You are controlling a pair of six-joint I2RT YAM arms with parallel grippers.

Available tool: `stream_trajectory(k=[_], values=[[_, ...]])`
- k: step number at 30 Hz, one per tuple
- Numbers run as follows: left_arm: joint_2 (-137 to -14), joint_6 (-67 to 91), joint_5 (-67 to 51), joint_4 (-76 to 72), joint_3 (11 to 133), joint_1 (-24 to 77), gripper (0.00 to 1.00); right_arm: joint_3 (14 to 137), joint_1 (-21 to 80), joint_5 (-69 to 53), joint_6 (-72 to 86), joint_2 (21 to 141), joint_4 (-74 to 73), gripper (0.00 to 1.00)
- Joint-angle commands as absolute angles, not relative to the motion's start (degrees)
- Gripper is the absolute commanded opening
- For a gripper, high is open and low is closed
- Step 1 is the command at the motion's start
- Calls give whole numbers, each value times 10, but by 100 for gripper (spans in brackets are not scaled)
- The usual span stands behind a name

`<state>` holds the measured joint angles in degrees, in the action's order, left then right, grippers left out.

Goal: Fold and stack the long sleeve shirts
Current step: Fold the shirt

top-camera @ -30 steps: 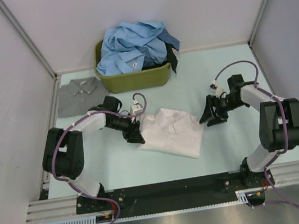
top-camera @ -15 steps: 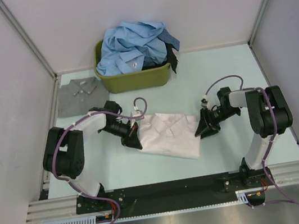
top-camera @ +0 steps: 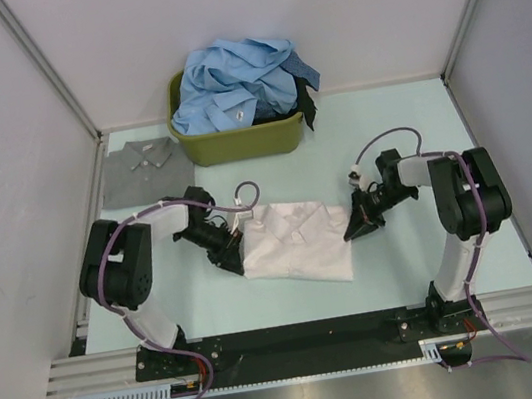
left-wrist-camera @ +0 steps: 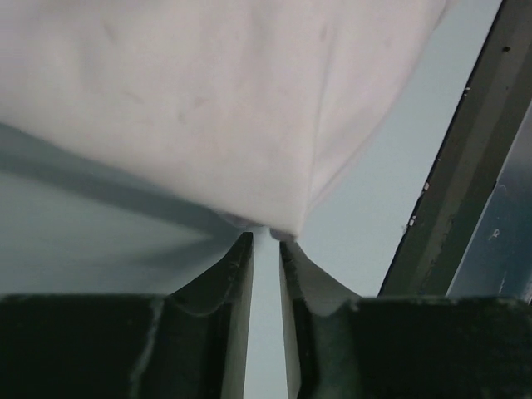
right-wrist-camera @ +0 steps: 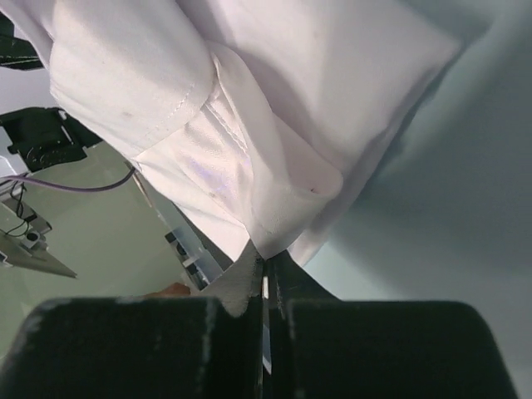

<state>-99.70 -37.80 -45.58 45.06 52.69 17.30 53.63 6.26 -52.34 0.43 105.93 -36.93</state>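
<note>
While lying folded on the pale bench (top-camera: 409,268) between the two arms, looks soft, thin and light: a white shirt (top-camera: 293,244), collared, just in front of the olive tub (top-camera: 237,143). Likely sags wherever unsupported, slides easily over the smooth surface, and spills out of its fold if tugged from one side only (no stiffness to rely on). Best taken at opposite edges or corners, through all layers at once, with both sides raised together.

At the shirt's left edge: left tool (top-camera: 234,261), nearly closed, only a narrow slit between the jaws. From its wrist view, cloth drawn down to a point right at the fingertips (left-wrist-camera: 238,262), but not pinched there, the near edge lifted with shadow beneath.

At the shirt's right edge: right tool (top-camera: 354,229), jaws pressed together on a folded corner of the same cloth, a stitched hem bunched just above the tips.

Elsewhere, untouched: blue shirts (top-camera: 237,82) heaped in the tub, and a grey shirt (top-camera: 135,170) flat at the far left.
</note>
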Motion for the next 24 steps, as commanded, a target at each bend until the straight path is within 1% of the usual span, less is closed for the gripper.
stream_trajectory(k=[1,2,4,5,6,7,8,10,11,12,13,14,15,16,17,18,19,20,21,22,23,24], values=[[-991,-371,-429,439,538,150,29,599,69,-508,3,1065,-359,1],[-985,-374,-430,442,540,148,35,606,71,-507,2,1064,-371,8],[-960,-389,-435,456,547,136,38,624,72,-509,-30,1056,-391,16],[-949,-394,-446,461,551,123,43,629,69,-503,-37,1040,-413,28],[-924,-404,-454,474,556,115,48,632,67,-500,-59,1029,-428,35],[-909,-406,-461,479,571,106,52,642,62,-497,-75,1020,-446,40],[-893,-406,-475,481,580,91,61,647,59,-485,-94,1002,-491,47],[-834,-398,-483,477,616,88,81,657,38,-475,-139,982,-527,54],[-811,-398,-481,473,628,91,99,670,30,-475,-149,950,-545,57],[-792,-385,-470,448,639,97,99,679,19,-482,-160,932,-545,64],[-753,-381,-462,434,654,102,99,685,20,-486,-177,906,-539,82],[-737,-380,-460,419,658,110,100,693,29,-476,-179,881,-498,95],[-723,-361,-481,369,657,110,99,693,40,-469,-180,825,-464,100],[-709,-335,-490,327,638,110,100,687,67,-462,-161,801,-427,100],[-691,-290,-490,281,621,110,99,675,77,-459,-136,781,-328,100],[-685,-172,-465,191,601,110,99,631,85,-448,-94,743,-259,100],[-685,-136,-462,163,583,110,99,604,102,-415,-38,732,-136,100],[-701,-132,-477,163,585,110,99,586,103,-388,53,725,-94,100],[-715,-136,-509,178,587,112,99,559,100,-419,75,728,-63,100],[-733,-123,-565,193,599,116,100,562,105,-461,98,760,-44,100],[-770,-100,-583,206,603,130,99,570,120,-513,140,782,-62,100],[-785,-44,-591,211,601,139,99,589,134,-528,162,804,-88,100]])
